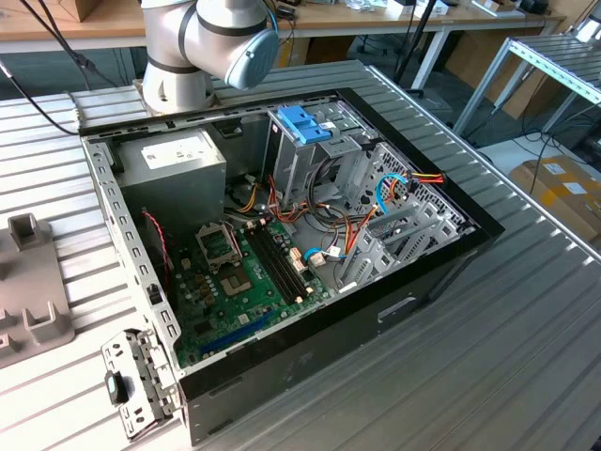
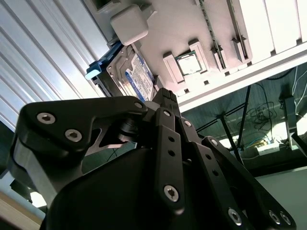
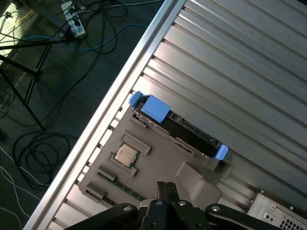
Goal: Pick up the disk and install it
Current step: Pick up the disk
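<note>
Exterior view: an open computer case lies on its side on a ribbed metal table. Inside it are a grey power supply, a green motherboard, a metal drive cage topped by a light blue latch piece, and loose coloured cables. The arm rises beyond the far side of the case. A grey tray sits on the table at the exterior view's left, apart from the case.

Both wrist views: the grey tray rests near the table's edge, with floor and cables beyond. The disk stands on its long edge in a slot of this tray, and its light blue carrier shows at both ends. A processor chip lies flat in a square recess of the same tray, apart from the disk.

The gripper hangs clear of the tray with its fingertips pressed together on nothing. It does not touch the disk.
</note>
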Tool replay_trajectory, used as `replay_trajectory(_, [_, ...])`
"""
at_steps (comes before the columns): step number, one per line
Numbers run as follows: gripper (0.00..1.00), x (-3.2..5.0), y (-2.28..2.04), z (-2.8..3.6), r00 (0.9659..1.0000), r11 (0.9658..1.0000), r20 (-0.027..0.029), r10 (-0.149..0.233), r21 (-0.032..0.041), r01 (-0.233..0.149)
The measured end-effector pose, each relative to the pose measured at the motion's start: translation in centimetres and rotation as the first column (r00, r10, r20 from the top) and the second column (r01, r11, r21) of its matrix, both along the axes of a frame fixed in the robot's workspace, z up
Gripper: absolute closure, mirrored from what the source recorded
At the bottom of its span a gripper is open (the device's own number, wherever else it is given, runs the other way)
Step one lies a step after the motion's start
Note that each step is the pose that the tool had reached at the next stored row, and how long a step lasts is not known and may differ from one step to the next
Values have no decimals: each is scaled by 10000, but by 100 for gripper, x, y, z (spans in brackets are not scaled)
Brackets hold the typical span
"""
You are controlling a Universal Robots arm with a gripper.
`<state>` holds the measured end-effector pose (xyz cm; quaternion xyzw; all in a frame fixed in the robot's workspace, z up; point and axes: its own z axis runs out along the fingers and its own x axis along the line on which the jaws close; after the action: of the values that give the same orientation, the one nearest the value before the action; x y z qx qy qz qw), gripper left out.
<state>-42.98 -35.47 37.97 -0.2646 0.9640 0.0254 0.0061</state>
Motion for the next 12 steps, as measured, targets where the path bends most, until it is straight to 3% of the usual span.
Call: replay_trajectory(12, [89,0,0,0,10000,10000,1,2,0,-2])
